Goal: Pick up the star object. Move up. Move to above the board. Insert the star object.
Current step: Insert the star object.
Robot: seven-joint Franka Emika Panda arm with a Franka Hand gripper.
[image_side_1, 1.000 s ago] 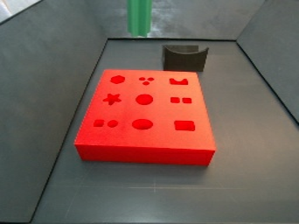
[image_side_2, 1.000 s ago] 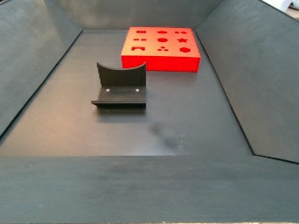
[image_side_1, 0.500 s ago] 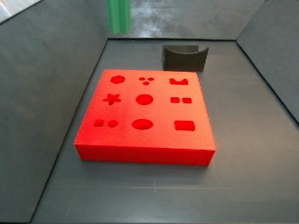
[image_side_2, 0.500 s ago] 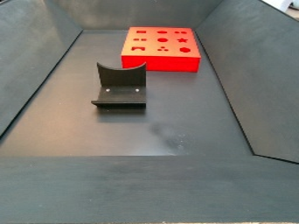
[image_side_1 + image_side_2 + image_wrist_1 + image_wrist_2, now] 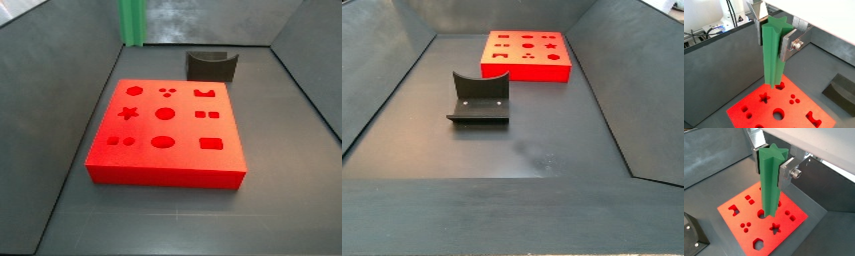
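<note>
My gripper (image 5: 771, 37) (image 5: 771, 167) is shut on the star object (image 5: 773, 55) (image 5: 771, 178), a tall green peg with a star-shaped end, held upright between the silver fingers (image 5: 785, 46). It hangs high above the board (image 5: 741, 106) (image 5: 759, 230), a flat red block with shaped holes that include a star hole (image 5: 765, 97) (image 5: 775, 228). In a side view only the peg's lower end (image 5: 132, 22) shows, at the top edge, behind the far left part of the board (image 5: 185, 128). The gripper itself is out of both side views.
A dark grey curved holder (image 5: 211, 66) (image 5: 478, 98) stands on the dark floor apart from the board (image 5: 529, 70). Sloping grey walls (image 5: 54, 70) enclose the floor on all sides.
In the side view the peg's lower end has shifted left, from beside the holder to above the board's far left side. Board and holder have not moved.
</note>
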